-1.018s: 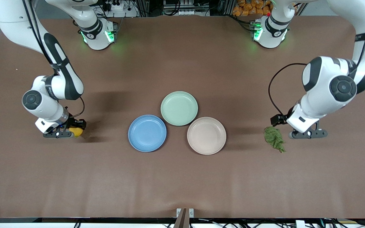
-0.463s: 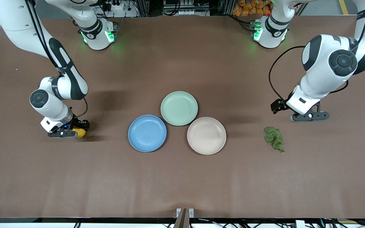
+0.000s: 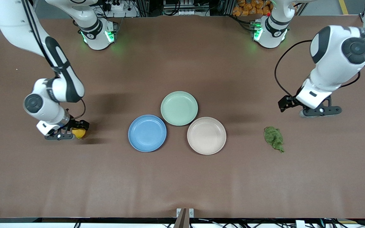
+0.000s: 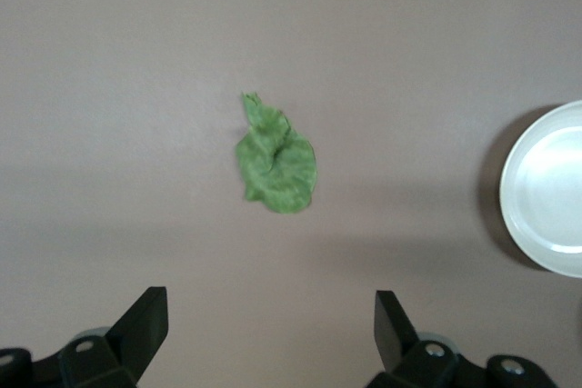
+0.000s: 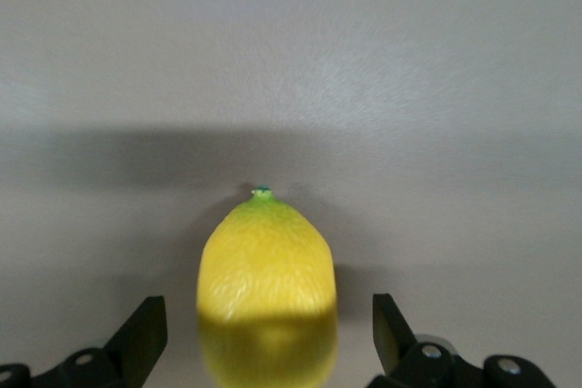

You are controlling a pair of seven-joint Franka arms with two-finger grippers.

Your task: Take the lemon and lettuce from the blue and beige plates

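1. Brown bench, seen from a high front camera; both arm bases stand along its upper edge.
2. Blue plate, beige plate and mint-green plate sit clustered at mid-bench, rims nearly touching, each bare.
3. Lemon rests on the bench toward the right arm's end, well apart from the blue plate. The right tool is low around it; in the right wrist view the lemon lies between the spread fingers, with a gap on each side.
4. Lettuce lies on the bench toward the left arm's end, apart from the beige plate.
5. Left tool hovers over bare bench near the lettuce, fingers wide and holding nothing; its wrist view shows the lettuce and the beige plate's rim.
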